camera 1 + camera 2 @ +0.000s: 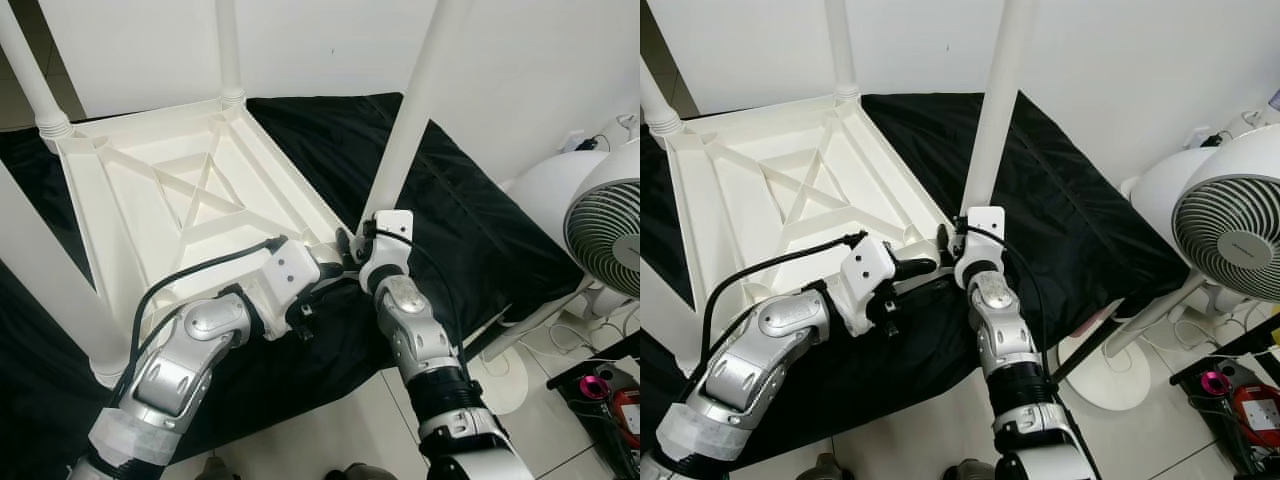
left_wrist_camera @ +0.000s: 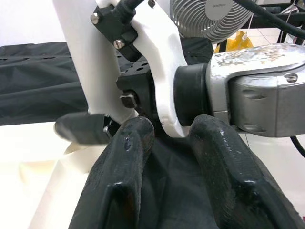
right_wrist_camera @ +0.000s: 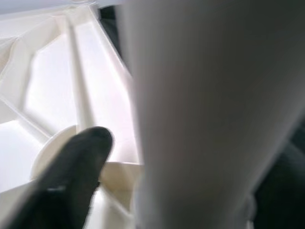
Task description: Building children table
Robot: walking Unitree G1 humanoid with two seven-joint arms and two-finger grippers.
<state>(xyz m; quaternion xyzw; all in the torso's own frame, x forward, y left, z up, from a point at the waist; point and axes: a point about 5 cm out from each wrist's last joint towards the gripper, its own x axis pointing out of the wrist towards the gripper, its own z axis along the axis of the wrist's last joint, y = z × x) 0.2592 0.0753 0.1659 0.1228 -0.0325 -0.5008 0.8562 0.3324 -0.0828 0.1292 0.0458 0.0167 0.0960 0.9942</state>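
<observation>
A white plastic children's table (image 1: 120,200) lies upside down on a black cloth (image 1: 470,220), its legs pointing up. The near-right leg (image 1: 415,100) rises from the table's near-right corner. My right gripper (image 1: 352,245) is beside the base of that leg; one black finger (image 3: 71,176) is just off its side. My left gripper (image 1: 325,285) is beside the right wrist, just in front of that corner. Its two fingers (image 2: 124,162) stand open over the cloth with nothing between them.
Other legs stand at the far left (image 1: 30,80), far middle (image 1: 228,50) and near left (image 1: 50,290). A white standing fan (image 1: 610,230) is close on the right, with cables and a pink item (image 1: 600,385) on the tiled floor. A white wall is behind.
</observation>
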